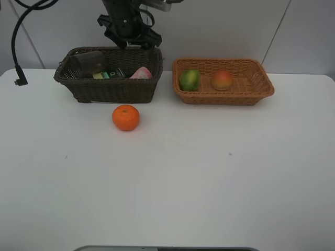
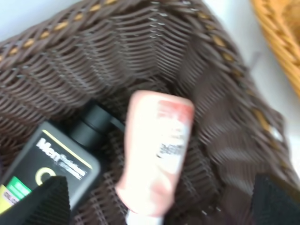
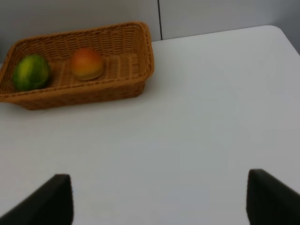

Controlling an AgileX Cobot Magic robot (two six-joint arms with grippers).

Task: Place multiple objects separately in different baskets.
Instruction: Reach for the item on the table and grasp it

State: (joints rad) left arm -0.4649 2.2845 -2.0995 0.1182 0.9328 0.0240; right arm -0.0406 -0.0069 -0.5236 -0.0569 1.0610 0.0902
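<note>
The orange [image 1: 125, 117] lies on the white table in front of the dark brown basket [image 1: 115, 90]. That basket holds the mauve cup [image 1: 90, 64], the green-labelled pump bottle [image 1: 109, 74] and the pink bottle [image 1: 140, 73]. My left gripper [image 1: 132, 40] hangs open and empty just above the basket's back right part. In the left wrist view [image 2: 159, 206] the pink bottle [image 2: 157, 159] and pump bottle [image 2: 51, 168] lie below it. The light basket [image 1: 225, 97] holds the green fruit [image 1: 190, 80] and peach [image 1: 222, 80]. My right gripper [image 3: 159, 201] is open and empty over bare table.
The light basket [image 3: 147, 51] with the green fruit [image 3: 31, 72] and the peach [image 3: 87, 63] shows far off in the right wrist view. A black cable [image 1: 18, 78] hangs at the table's back left. The wall stands right behind both baskets.
</note>
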